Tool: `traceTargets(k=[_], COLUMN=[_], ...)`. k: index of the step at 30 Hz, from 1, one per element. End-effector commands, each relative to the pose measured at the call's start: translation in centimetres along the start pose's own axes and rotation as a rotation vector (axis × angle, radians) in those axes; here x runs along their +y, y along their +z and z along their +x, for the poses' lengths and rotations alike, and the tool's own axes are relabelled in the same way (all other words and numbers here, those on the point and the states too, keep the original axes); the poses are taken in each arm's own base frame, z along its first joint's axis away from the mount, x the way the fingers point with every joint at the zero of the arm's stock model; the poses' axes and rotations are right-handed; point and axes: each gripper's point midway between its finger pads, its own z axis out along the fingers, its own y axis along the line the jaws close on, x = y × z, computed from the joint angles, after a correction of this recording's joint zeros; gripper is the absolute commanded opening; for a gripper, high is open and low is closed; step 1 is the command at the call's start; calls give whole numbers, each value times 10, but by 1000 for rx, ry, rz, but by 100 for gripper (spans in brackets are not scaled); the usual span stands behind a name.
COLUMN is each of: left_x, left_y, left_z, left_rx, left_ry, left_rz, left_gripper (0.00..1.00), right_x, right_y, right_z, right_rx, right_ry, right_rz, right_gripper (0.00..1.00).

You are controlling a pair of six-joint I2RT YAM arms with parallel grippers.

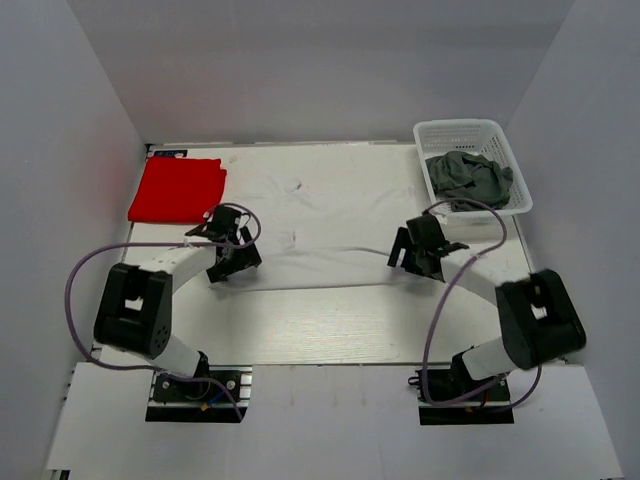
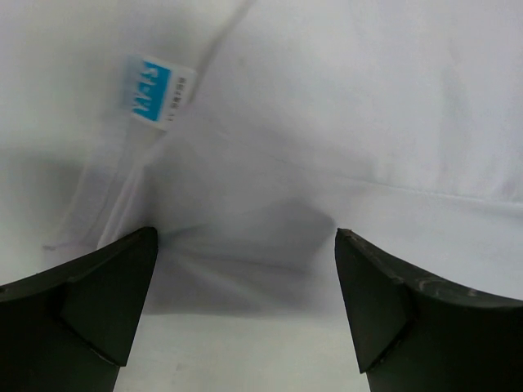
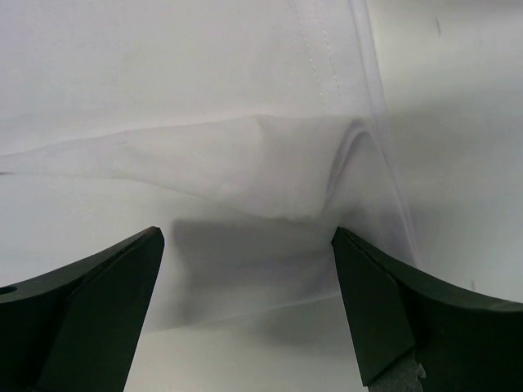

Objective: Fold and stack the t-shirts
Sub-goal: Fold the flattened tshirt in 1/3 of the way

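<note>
The white t-shirt (image 1: pixel 320 215) lies spread flat across the middle of the table. The folded bright red t-shirt (image 1: pixel 178 190) lies at the far left. The dark grey t-shirt (image 1: pixel 468 178) is crumpled in the basket. My left gripper (image 1: pixel 232 262) is open, low over the white shirt's near left edge; its wrist view shows white cloth (image 2: pixel 327 131) with a blue label (image 2: pixel 151 88) beyond the left finger. My right gripper (image 1: pixel 418 262) is open over the near right edge, where the cloth (image 3: pixel 204 82) shows a hem and a raised fold (image 3: pixel 302 171).
A white plastic lattice basket (image 1: pixel 455 133) stands at the far right corner. The table's near strip (image 1: pixel 330 330) of pale wood lies between the shirt and the arm bases. White walls close in the left, right and back.
</note>
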Motion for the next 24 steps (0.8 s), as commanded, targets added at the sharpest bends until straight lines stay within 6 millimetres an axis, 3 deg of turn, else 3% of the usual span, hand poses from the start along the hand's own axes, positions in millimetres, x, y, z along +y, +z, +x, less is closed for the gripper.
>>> traceTargets(k=[1,2,3,4,5,7,11,18,24], left_x=[9,2,6,3,-2,-2,-19,-25,-22], left_y=[-20,-34,-37,-43,-57,-66,-96,-111,-104], left_z=[48,41,52,50,38,33,-3,-30,-30], left_rx=[96,46,55,34,-24,-69,-185,-269,-263], left_ry=[-78,-86,-86,-98,-103,-108,-118,-132,-134], left_rz=[66,132,147,179,223,240,318,331,304], left_gripper=[100,100,100,100,100,100,100,100,100], right_x=[-45,-39,-33,-32,-23,-14,4,6,11], right_y=[-33,-43,-54,-57,-69,-75,-89,-79,-68], right_z=[80,79,73,87,76,69,47,47,48], right_rx=[178,160,118,151,89,57,-16,-16,-13], right_ry=[24,41,44,20,16,-16,-54,-76,-68], right_rz=[86,38,-12,-50,-113,-166,-235,-220,-224], right_gripper=[90,90,90,90,90,90,90,90,90])
